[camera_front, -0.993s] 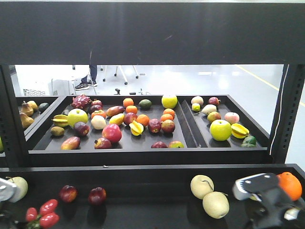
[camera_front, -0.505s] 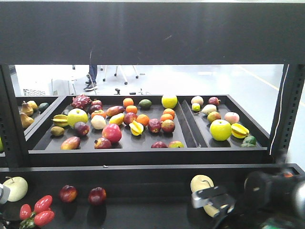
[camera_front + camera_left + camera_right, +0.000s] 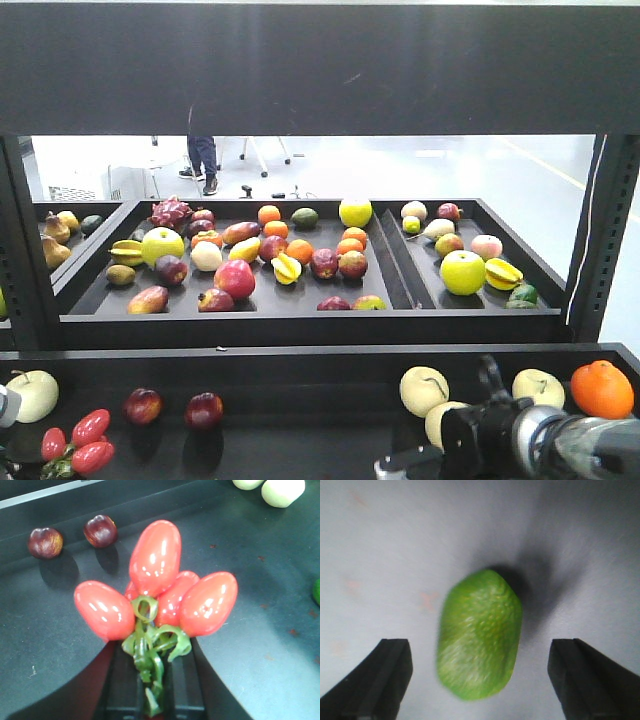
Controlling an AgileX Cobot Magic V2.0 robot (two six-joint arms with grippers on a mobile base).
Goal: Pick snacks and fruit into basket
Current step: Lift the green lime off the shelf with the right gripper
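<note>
A: Two claws, two different states. The right gripper [image 3: 482, 680] stands wide open with nothing in it. Its dark fingers [image 3: 390, 675] sit on either side of the bumpy green fruit [image 3: 480, 642], with a fair gap on both sides.

B: And the left gripper [image 3: 152, 692]?

A: It is closed on the green stem [image 3: 150, 655] of the red cluster [image 3: 160, 595], and the glossy fruits fan out beyond the jaws. Whether the cluster hangs clear of the surface cannot be told.

B: What could go wrong from there?

A: On the right, the fruit is rounded and lies loose on a smooth surface. If one finger touches first, it could roll or squirt out of a shallow grip. On the left, the hold is only on a thin, curly stem, so a quick swing might let the cluster twist or slip free. The right arm [image 3: 520, 440] is also close to the pale apples [image 3: 425, 390] and could nudge them.

B: The surface?

A: It is a dark matte shelf [image 3: 300, 430]. Two dark red fruits [image 3: 100, 530] lie beyond the cluster, and an orange [image 3: 602, 388] sits at the far right.

B: And beyond that?

A: An upper tray [image 3: 300, 325] is crowded with mixed fruit. Past it is a bright, pale floor with someone's legs [image 3: 203, 160]. No basket or snack pouch is in view.
</note>
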